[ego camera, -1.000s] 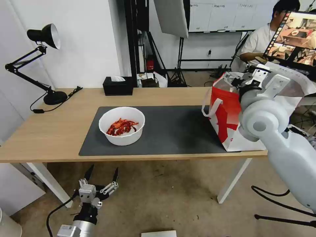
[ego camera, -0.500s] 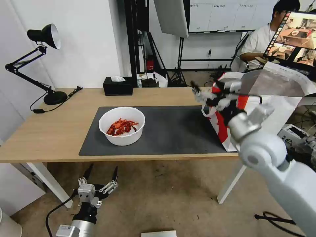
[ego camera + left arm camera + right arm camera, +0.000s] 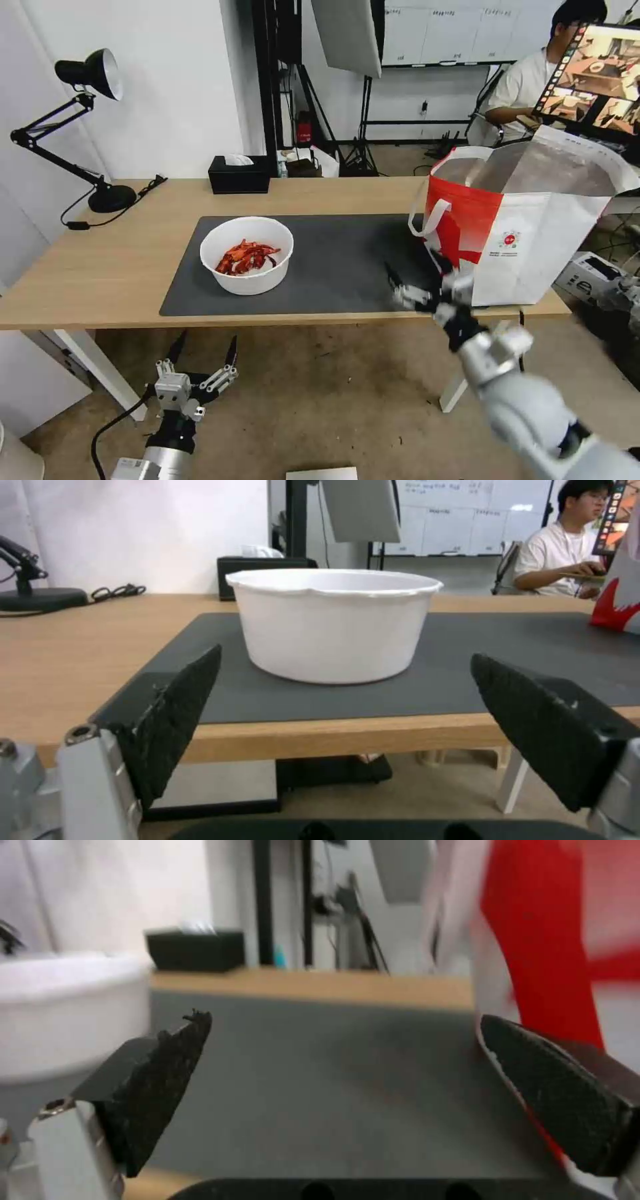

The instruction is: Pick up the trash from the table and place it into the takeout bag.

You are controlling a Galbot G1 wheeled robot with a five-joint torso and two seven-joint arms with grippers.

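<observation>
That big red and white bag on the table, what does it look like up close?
The takeout bag is a large boxy tote standing upright at the right end of the table, its near corner on the dark mat. One side panel is red, the front white with a small round red logo. Its mouth gapes open, showing silver foil lining, and white loop handles hang at its left side. The right gripper is open just beside it.

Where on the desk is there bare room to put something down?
Free: the mat between the bowl and the takeout bag; bare wood between the lamp base and the mat. Crowded: the bag's corner, where the right hand is.
</observation>
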